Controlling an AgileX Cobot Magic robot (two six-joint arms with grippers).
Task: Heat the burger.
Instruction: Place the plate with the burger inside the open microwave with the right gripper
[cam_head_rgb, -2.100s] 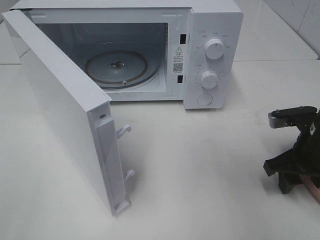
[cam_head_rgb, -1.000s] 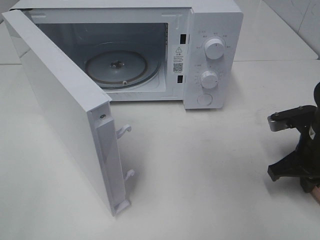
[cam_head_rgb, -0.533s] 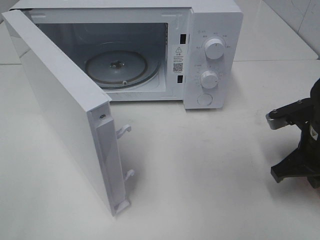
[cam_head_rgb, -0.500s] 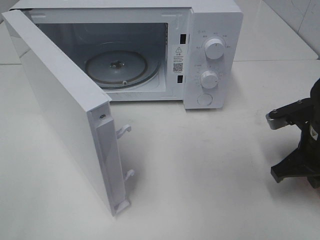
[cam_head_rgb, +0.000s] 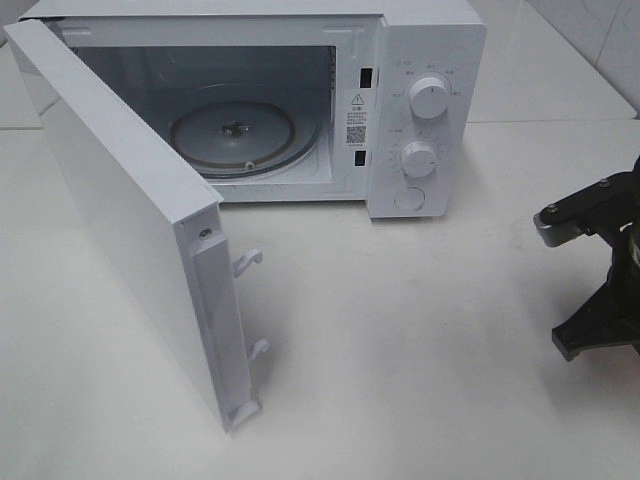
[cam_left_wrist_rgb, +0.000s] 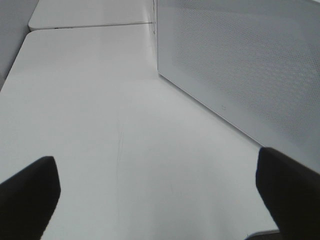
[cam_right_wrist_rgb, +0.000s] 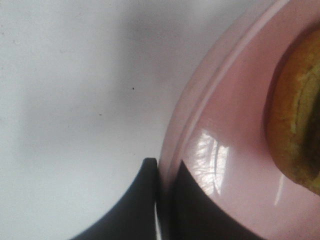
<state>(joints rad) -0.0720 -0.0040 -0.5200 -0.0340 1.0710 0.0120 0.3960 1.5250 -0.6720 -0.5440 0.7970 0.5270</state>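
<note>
Gripping pink plate rim, right claw clamped, burger on plate just beyond it

Your left gripper: fingers spread wide apart, nothing between them. Your right gripper: dark fingers pinched together on rim of pink plate. Your right arm: at right edge of high view.

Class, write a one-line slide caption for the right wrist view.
Right gripper pinching the pink plate by its rim, burger on it.
</note>
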